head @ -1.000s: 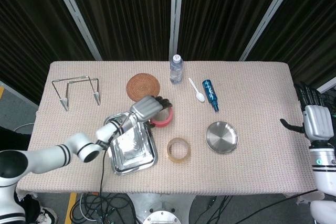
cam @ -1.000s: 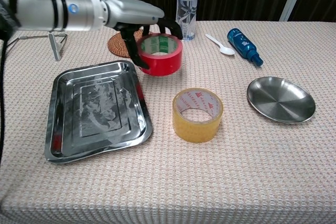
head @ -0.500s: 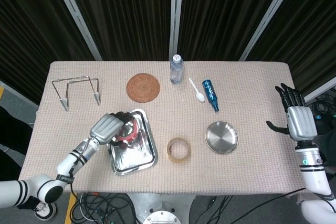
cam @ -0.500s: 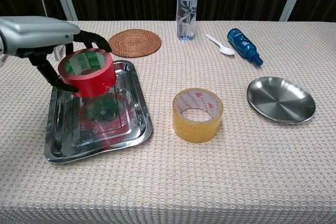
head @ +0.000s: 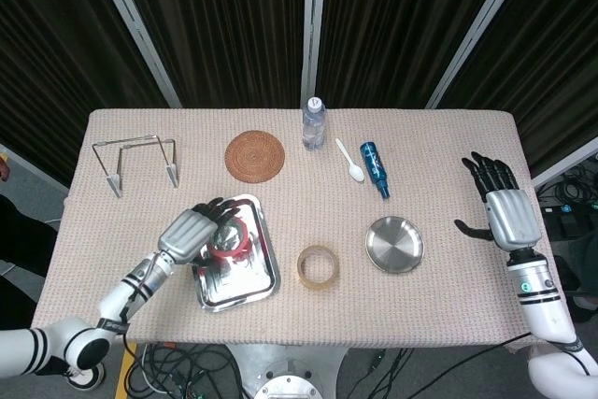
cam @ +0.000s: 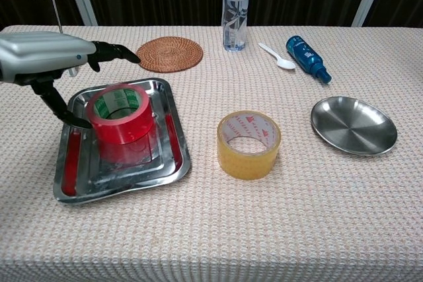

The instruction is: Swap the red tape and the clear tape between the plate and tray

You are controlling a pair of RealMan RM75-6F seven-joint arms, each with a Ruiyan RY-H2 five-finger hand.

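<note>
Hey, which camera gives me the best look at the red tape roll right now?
The chest view: the red tape sits large in the tray, label visible. In the head view the left hand partly covers it.

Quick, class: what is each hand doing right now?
Left hand: open, fingers spread above the red tape, which sits in the tray.
Right hand: open, holding nothing.

tray (cam: 173,163) – shiny metal | plate (cam: 354,125) – brushed metal | tablecloth (cam: 277,216) – rough woven cloth
</note>
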